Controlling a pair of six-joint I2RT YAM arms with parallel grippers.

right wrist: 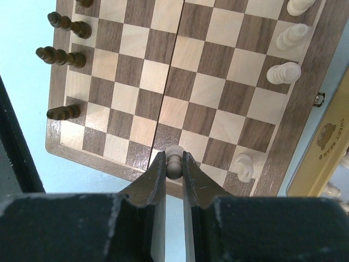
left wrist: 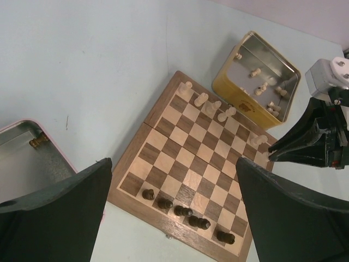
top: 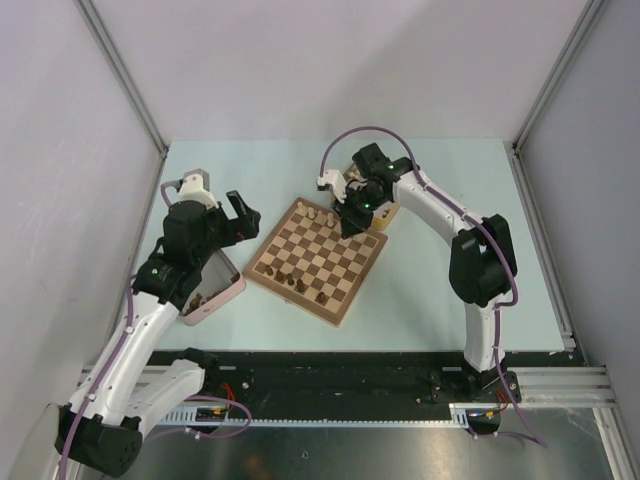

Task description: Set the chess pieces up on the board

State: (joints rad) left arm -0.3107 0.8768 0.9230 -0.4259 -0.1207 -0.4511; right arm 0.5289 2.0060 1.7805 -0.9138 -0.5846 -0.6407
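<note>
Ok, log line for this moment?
left gripper: open, empty | right gripper: shut on pale piece, at board edge

The pale green tabletop (top: 430,290) is carrying three things directly. The board (top: 322,258) is lying flat near its middle, turned at an angle to the tabletop's edges. A pink tin (top: 228,295) is sitting open just beside the board's left corner, and a yellow tin (left wrist: 240,103) is resting open just beside its far right edge.
</note>
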